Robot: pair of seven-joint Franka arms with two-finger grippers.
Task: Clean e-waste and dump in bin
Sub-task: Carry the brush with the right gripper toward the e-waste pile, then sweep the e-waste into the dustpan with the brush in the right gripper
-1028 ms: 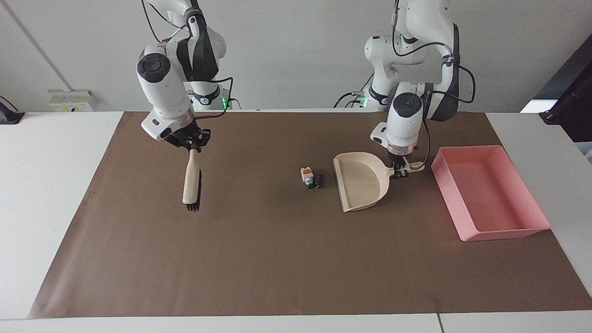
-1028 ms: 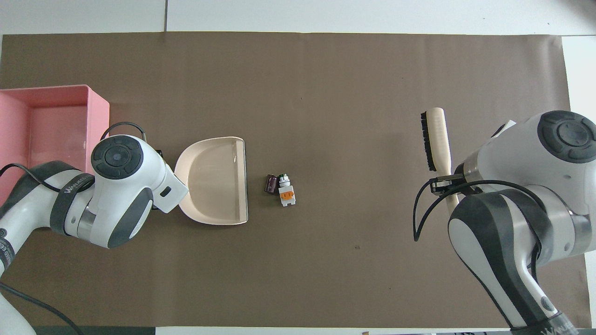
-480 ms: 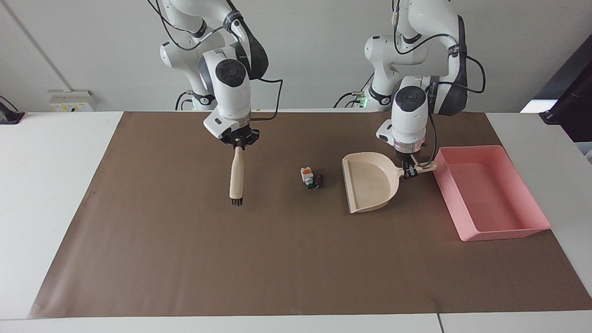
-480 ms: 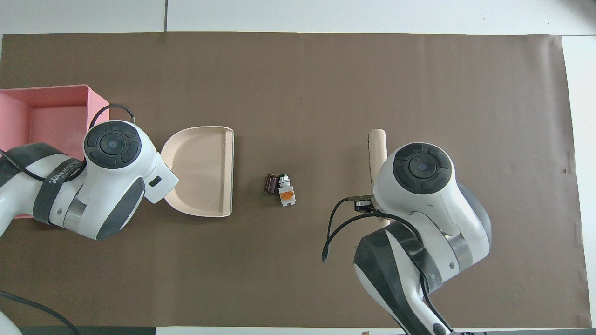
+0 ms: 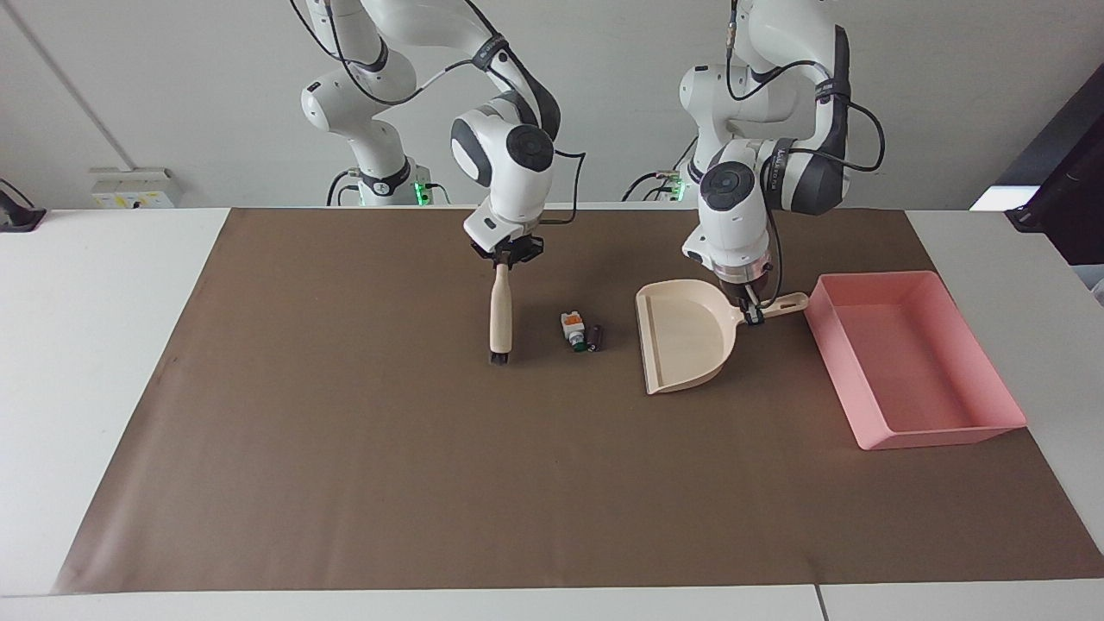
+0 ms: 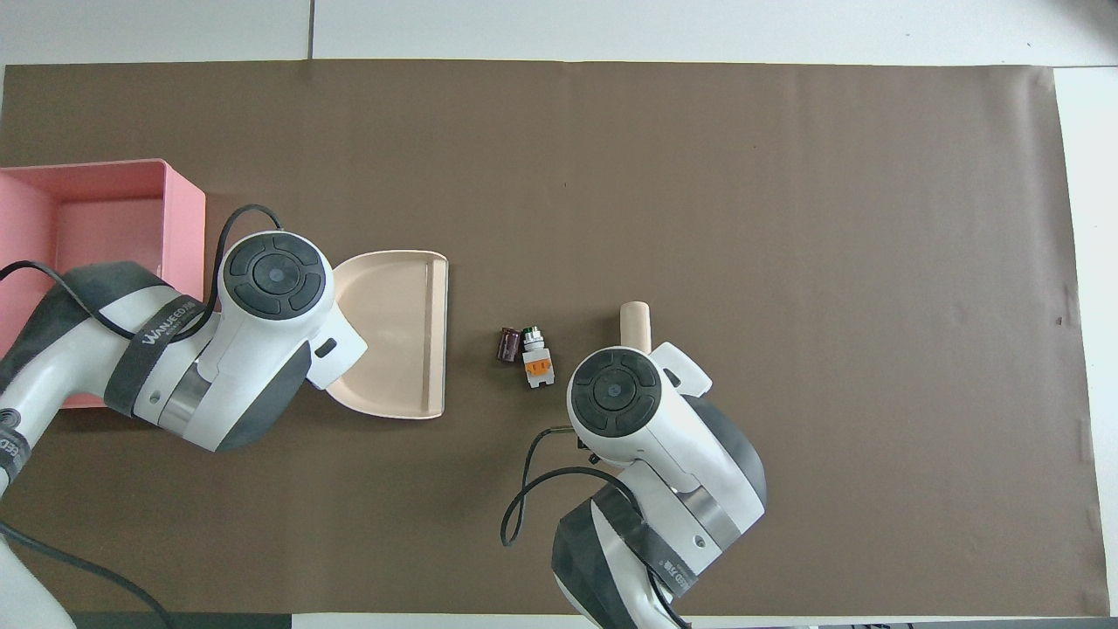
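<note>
Clock set on the overhead view, 12 pointing away from the robots.

Nearest the robots: right gripper, over the brown paper sheet near table centre, clamped tight on the near end of a pale wooden-handled hand brush. Brush held nearly level, dark bristles down at the paper. Contact with the paper not readable.

Next out: the e-waste, a tight cluster of two small parts (one white with orange and a green tip, one dark cylinder) lying on the paper. Seen from the brush head, at roughly 9 o'clock, near but apart. Dark cylinder on the 9 o'clock side of the cluster, closest to the pan.

At 9 o'clock from the cluster: cream plastic dustpan, open mouth turned to 3 o'clock, straight lip running along the 12–6 line, a short gap from the parts. Left gripper closed firmly on the dustpan's handle, at the pan's 9 o'clock end. Lip flat on the paper or slightly raised: cannot tell.

Farthest along that line: the bin, a shallow pink rectangular plastic tray, at 9 to 10 o'clock from the pan, at the left arm's end of the table. Nothing seen inside.

Judgement: brush, parts and pan mouth nearly on one 3-to-9 line. Likely next a sweep toward 9 o'clock. Right arm nearer to the parts.
</note>
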